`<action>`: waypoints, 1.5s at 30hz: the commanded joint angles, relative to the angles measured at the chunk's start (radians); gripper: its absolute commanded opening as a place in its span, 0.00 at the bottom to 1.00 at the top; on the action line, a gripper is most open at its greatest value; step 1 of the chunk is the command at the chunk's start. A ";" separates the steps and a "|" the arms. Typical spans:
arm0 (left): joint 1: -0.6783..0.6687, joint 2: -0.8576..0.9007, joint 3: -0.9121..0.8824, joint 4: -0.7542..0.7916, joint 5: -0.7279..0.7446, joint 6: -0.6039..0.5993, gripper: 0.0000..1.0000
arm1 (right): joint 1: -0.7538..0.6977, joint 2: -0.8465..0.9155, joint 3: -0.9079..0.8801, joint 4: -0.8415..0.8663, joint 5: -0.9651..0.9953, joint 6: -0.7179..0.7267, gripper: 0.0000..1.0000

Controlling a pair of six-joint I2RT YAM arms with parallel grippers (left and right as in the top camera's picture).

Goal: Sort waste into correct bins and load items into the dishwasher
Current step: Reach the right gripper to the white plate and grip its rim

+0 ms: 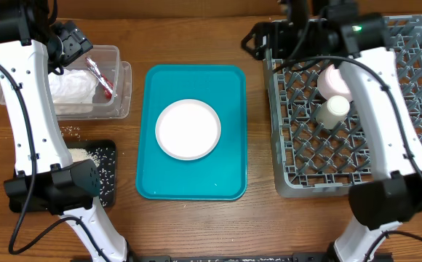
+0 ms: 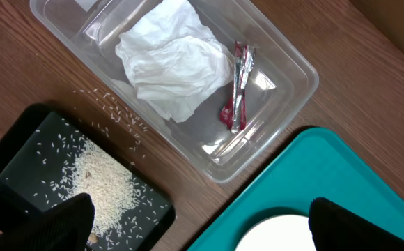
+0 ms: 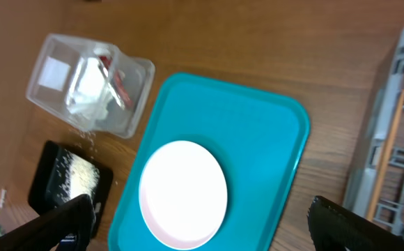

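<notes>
Pincers gape: left pincer (image 2: 202, 209), right pincer (image 3: 200, 206); plate (image 1: 188, 129) on teal tray (image 1: 150, 175) beside rack (image 1: 289, 171).

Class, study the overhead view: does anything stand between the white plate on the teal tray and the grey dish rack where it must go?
Nothing visible does. Only a strip of table separates the teal tray, holding the plate, from the dish rack. A pink bowl and cup sit in the rack's far part.

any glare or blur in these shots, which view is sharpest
Left wrist: sharpest, small glare patches on the clear tub floor beside the red-and-white wrapper. Right wrist: softer, the dish rack at the right edge blurred. Overhead: even light, the plate washed out to flat white.
</notes>
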 commanded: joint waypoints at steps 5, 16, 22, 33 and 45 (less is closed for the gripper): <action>-0.007 -0.005 0.010 0.003 0.002 -0.006 1.00 | 0.082 0.163 0.003 0.000 0.120 0.007 0.89; -0.007 -0.005 0.010 0.003 0.002 -0.006 1.00 | 0.171 0.322 0.003 -0.018 0.133 0.068 0.56; -0.007 -0.005 0.010 0.003 0.002 -0.006 1.00 | 0.241 0.388 0.003 0.008 0.134 0.072 0.50; -0.007 -0.005 0.010 0.003 0.002 -0.007 1.00 | 0.326 0.449 0.003 0.012 0.294 0.076 0.42; -0.007 -0.005 0.010 0.003 0.001 -0.006 1.00 | 0.329 0.463 0.003 0.014 0.436 0.129 0.43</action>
